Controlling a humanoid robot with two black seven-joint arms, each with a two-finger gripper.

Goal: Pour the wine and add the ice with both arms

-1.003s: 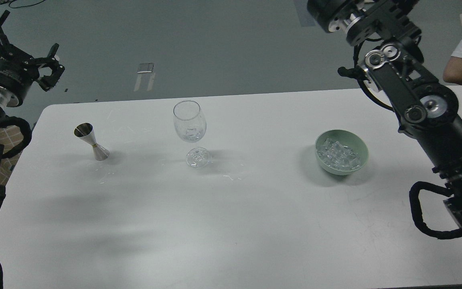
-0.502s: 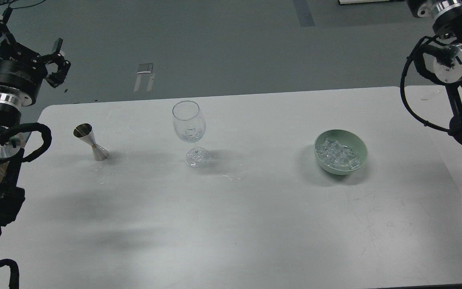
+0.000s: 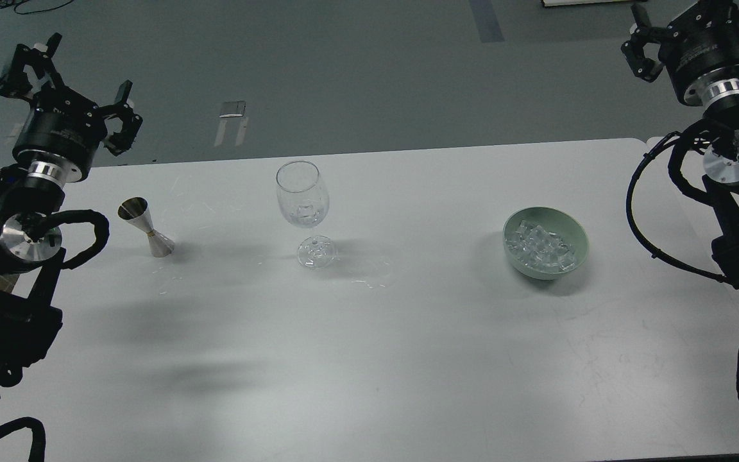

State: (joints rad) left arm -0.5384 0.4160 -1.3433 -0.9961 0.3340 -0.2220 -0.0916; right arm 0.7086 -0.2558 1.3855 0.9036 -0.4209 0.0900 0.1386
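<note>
A clear stemmed wine glass (image 3: 303, 200) stands upright at the table's middle back, with what looks like a clear cube in its bowl. A pale green bowl (image 3: 573, 232) to its right holds a heap of ice (image 3: 539, 247). A steel jigger (image 3: 146, 226) stands upright at the left. My left gripper (image 3: 71, 86) is open and empty, above the table's back left corner, behind the jigger. My right gripper (image 3: 684, 22) is at the top right, behind the table and far from the bowl. Its fingers look spread and empty, and one is cut off by the frame edge.
The white table (image 3: 369, 359) has rounded back corners, with grey floor behind it. My arms' black cables (image 3: 642, 212) loop over both side edges of the table. A small metal plate (image 3: 233, 109) lies on the floor behind.
My left gripper has moved right and slightly down, nearer the table's corner. My right arm has swung off the table to the right edge, and its gripper has come into view at the top right.
</note>
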